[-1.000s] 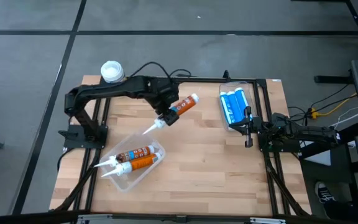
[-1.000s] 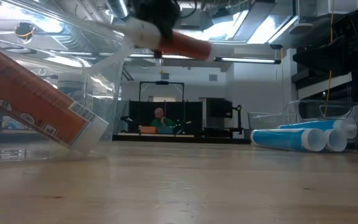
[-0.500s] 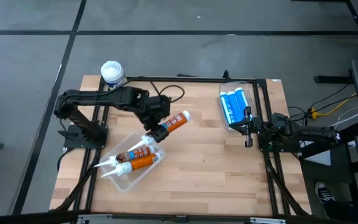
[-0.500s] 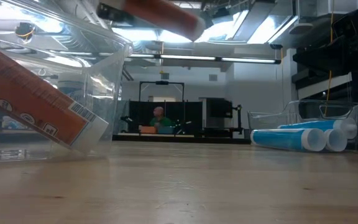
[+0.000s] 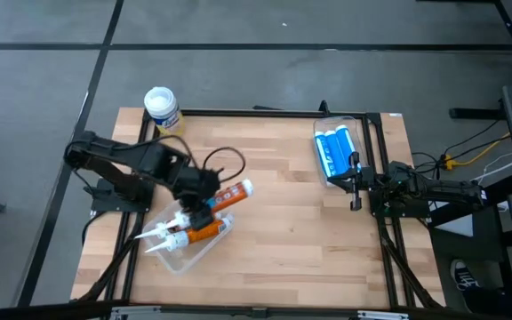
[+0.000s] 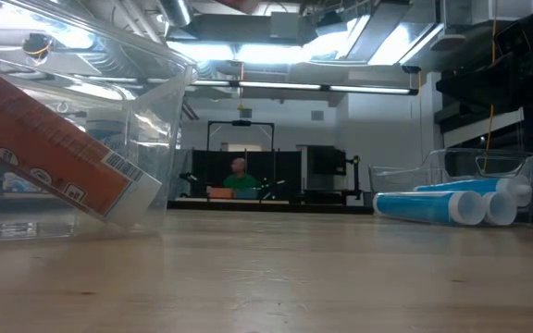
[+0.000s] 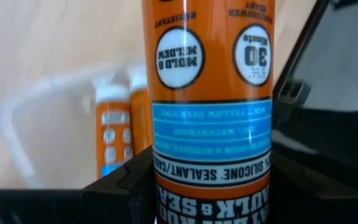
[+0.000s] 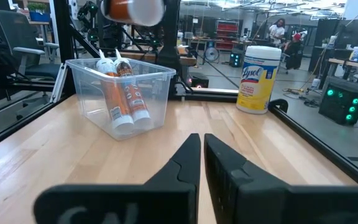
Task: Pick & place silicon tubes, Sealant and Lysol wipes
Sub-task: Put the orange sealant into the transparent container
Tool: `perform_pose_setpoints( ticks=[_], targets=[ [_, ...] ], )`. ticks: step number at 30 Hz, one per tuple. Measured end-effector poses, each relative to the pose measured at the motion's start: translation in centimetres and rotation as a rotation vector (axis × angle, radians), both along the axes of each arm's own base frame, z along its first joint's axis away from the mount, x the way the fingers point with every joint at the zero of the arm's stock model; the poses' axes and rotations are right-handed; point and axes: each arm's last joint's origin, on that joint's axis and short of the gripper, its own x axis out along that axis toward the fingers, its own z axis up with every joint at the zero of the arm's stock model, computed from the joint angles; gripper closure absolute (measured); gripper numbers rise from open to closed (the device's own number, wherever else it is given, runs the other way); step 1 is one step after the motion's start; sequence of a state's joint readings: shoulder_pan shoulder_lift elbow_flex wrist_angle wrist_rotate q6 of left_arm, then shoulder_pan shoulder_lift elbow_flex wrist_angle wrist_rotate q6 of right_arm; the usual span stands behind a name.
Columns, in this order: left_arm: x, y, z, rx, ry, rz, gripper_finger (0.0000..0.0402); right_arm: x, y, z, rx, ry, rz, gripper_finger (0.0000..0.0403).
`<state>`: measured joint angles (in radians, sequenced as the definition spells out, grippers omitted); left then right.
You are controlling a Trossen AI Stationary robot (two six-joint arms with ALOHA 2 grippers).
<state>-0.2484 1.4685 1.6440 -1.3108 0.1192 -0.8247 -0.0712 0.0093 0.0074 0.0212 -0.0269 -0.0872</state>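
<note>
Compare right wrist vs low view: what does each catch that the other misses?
Right wrist only: the yellow cylindrical Lysol wipes canister with a white lid, standing upright at the table's far edge; the shut right claw; the orange silicone sealant tube held over the bin, seen end-on.

Low only: the blue tubes lying in a clear tray and a seated person in green in the room behind.

Both: the clear plastic bin holding orange sealant tubes, and the wooden tabletop.

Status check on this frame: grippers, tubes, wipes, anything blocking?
Left gripper shut on orange sealant tube, above clear bin holding two more. Right gripper shut, idle beside blue tubes. Lysol wipes upright, untouched, far-left corner. Nothing blocking.
</note>
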Motion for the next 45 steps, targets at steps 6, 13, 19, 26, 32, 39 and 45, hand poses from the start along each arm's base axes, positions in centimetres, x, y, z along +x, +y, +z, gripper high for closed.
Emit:
perform_pose_setpoints(
  ticks=[6, 13, 19, 26, 32, 39, 45],
  targets=[
    [-2.2, -2.6, 0.1, 0.034, 0.071, -0.043, 0.0203, 0.0, 0.0, 0.0, 0.000, 0.000, 0.000, 0.0378],
    [-4.0, -4.9, 0.0, 0.087, 0.114, -0.065, 0.0203, 0.0, 0.0, 0.0, 0.000, 0.000, 0.000, 0.0378],
    [-5.3, -6.2, -0.1, 0.127, 0.137, -0.075, 0.0203, 0.0, 0.0, 0.0, 0.000, 0.000, 0.000, 0.0378],
    [-7.0, -7.3, -0.3, 0.155, 0.207, -0.060, 0.0203, 0.0, 0.0, 0.0, 0.000, 0.001, 0.000, 0.0378],
    [-7.4, -7.9, -0.3, 0.133, 0.216, -0.052, 0.0203, 0.0, 0.0, 0.0, 0.000, 0.000, 0.000, 0.0378],
    [-7.2, -8.2, -0.6, 0.108, 0.251, -0.087, 0.0203, 0.0, 0.0, 0.0, 0.000, 0.000, 0.000, 0.0378],
    [-6.4, -8.4, -1.2, 0.114, 0.278, -0.118, 0.0203, 0.0, 0.0, 0.0, 0.000, 0.000, 0.000, 0.0378]
  ],
)
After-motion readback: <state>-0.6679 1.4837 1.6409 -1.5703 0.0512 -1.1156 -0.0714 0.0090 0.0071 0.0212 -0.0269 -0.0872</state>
